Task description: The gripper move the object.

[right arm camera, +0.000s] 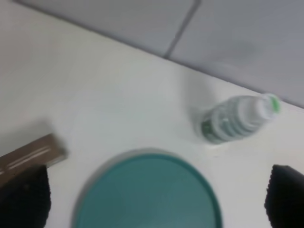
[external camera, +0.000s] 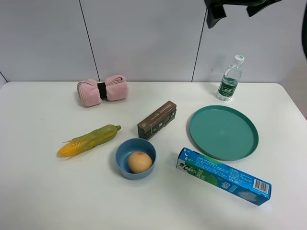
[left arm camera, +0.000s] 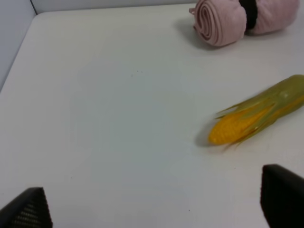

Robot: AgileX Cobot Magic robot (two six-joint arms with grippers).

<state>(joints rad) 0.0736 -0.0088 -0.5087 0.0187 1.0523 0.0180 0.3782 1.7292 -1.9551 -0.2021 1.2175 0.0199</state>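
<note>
The object, a tan-orange egg-shaped ball point(external camera: 139, 162), lies inside a blue bowl point(external camera: 123, 149) at the front middle of the table. My right gripper point(external camera: 236, 8) hangs high at the back right, far from the ball; only its black fingers show at the top edge. In the right wrist view the right gripper point(right arm camera: 154, 199) is open and empty above the teal plate. My left gripper point(left arm camera: 154, 209) is open and empty over bare table left of the corn cob; it is out of the exterior view. The ball is out of both wrist views.
A yellow-green corn cob point(external camera: 88, 141) lies left of the bowl. A pink rolled towel point(external camera: 102, 89) is at the back left. A brown box point(external camera: 157, 120), a teal plate point(external camera: 223, 132), a water bottle point(external camera: 230, 80) and a blue toothpaste box point(external camera: 223, 176) stand to the right.
</note>
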